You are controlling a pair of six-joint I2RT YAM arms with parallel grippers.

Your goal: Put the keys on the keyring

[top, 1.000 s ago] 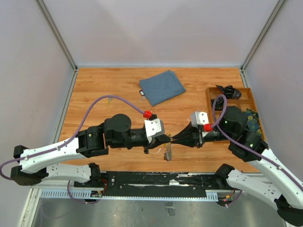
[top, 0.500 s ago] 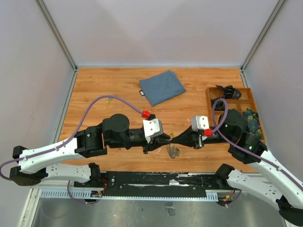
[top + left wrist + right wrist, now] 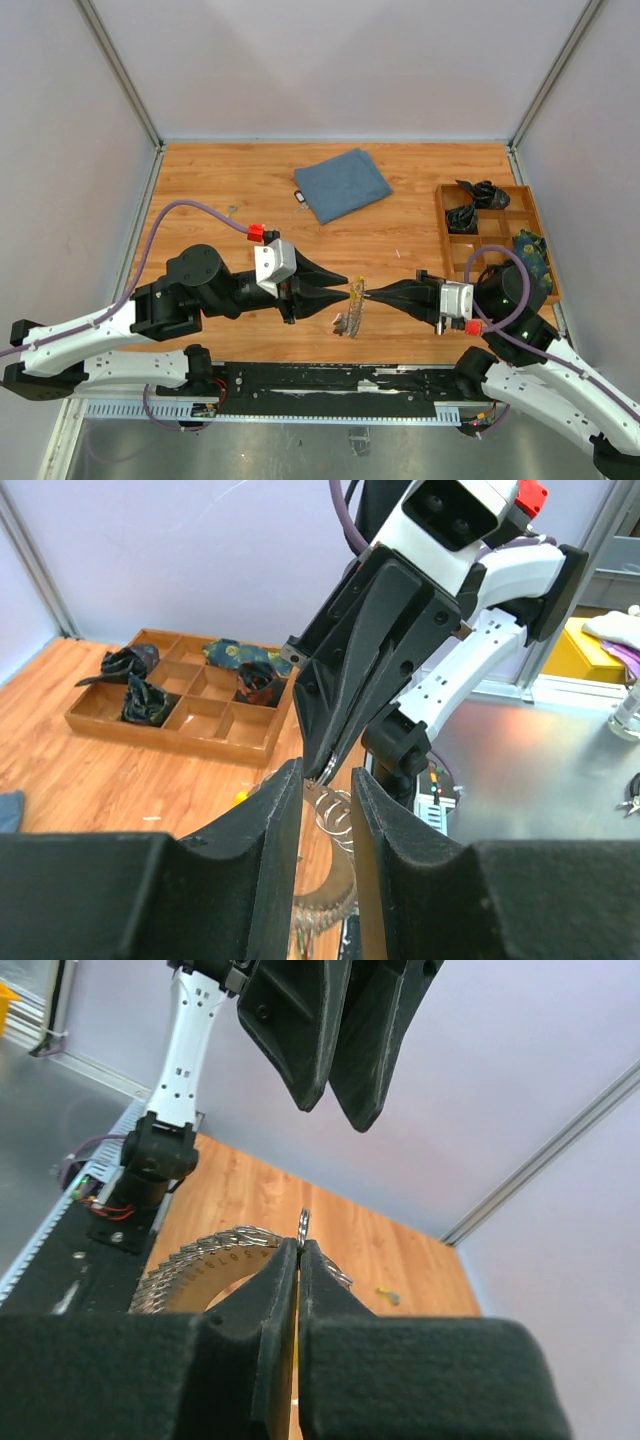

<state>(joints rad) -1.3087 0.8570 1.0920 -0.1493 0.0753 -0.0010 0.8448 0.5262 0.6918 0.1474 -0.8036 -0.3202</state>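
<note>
We see the wooden counter [image 3: 200, 180], with a compartment tray [image 3: 512, 222] at 3 o'clock and a blue cloth [image 3: 343, 184] at 12 o'clock. Toward 6 o'clock the two arms meet tip to tip: the left jaws stand a little open, and the right jaws are closed on the keyring [image 3: 350, 318], which hangs just under them
</note>
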